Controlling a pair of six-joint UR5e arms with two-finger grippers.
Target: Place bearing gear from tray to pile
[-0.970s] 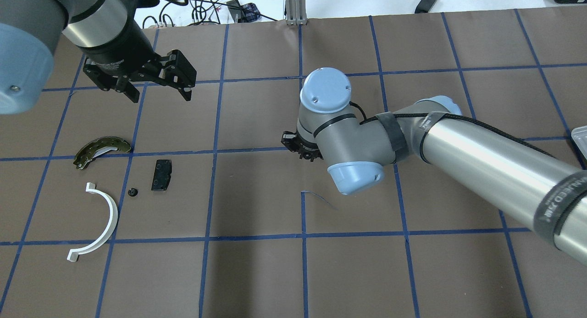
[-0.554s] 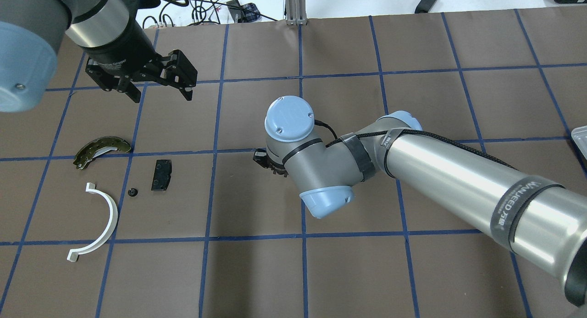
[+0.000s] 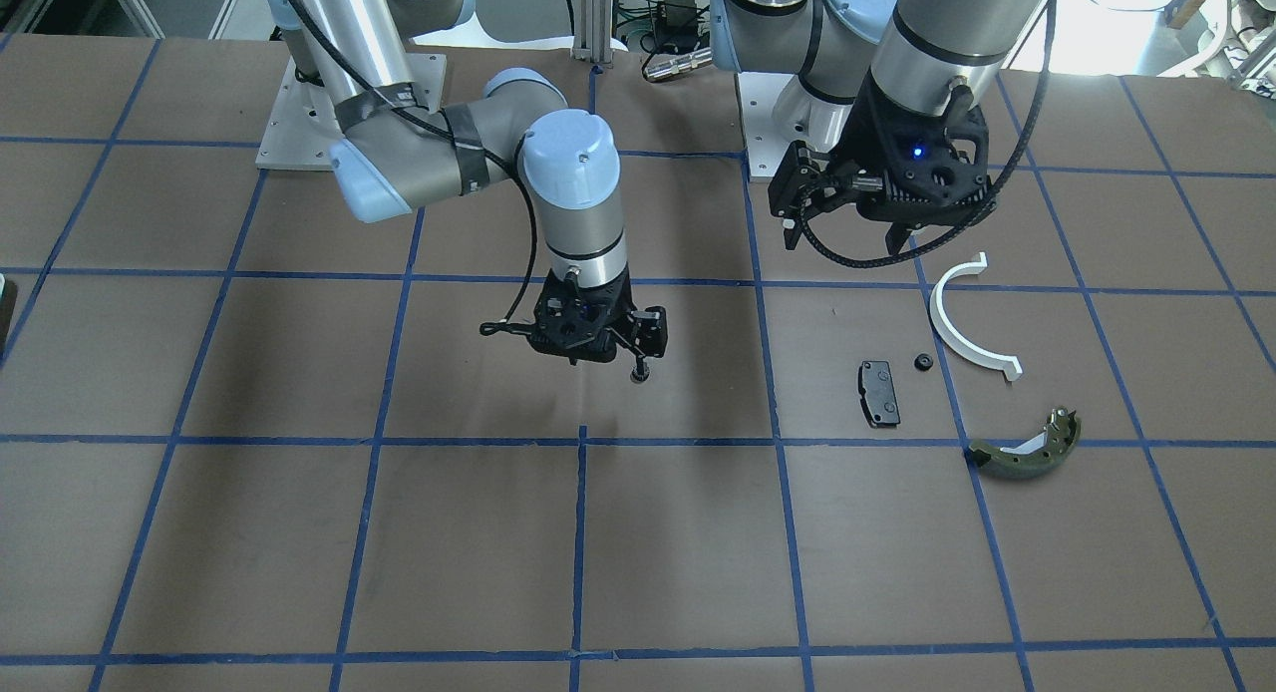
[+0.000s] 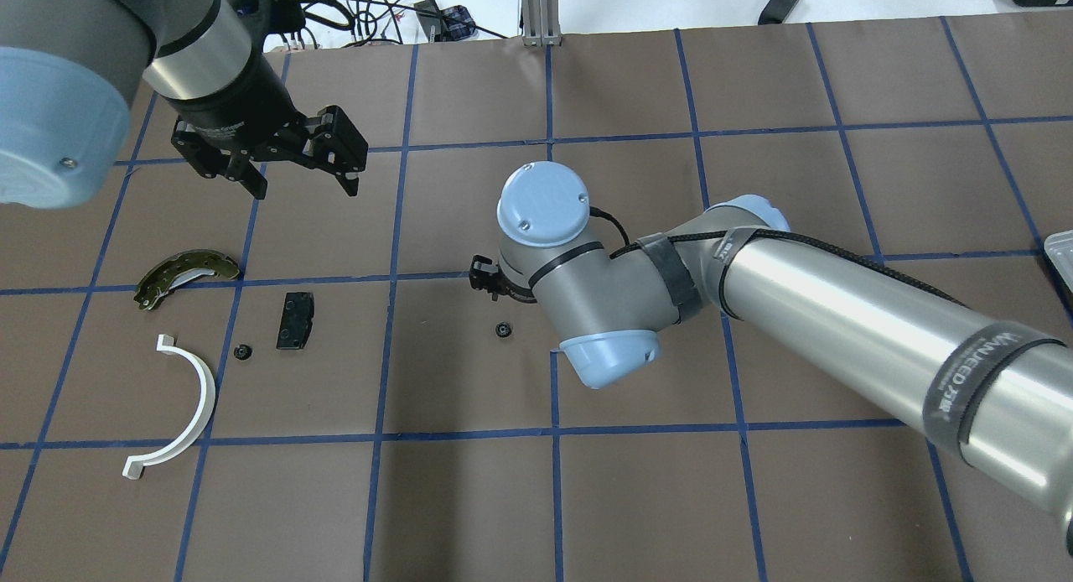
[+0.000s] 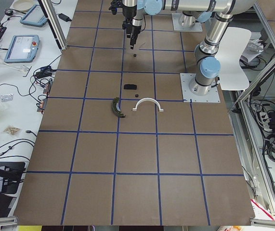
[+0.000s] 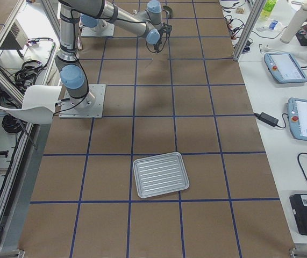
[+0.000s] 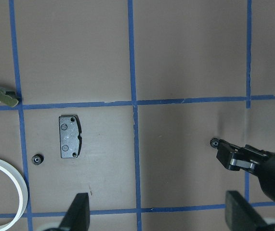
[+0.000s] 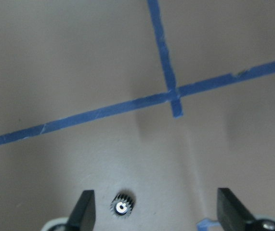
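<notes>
The tray (image 6: 161, 174) lies well apart from the pile (image 4: 295, 320). The gear (image 4: 503, 329) lies on the counter (image 4: 469, 498) under the wide-open right gripper (image 8: 155, 204), also apart from the pile. The left gripper (image 4: 303, 182) hangs open above the counter.

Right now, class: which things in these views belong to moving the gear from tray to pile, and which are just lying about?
Job in hand: loose gear; tray; right gripper; the pile, made up of white arc, black pad, brake shoe and pile gear.

Lying about: cables; tablet; chair.
</notes>
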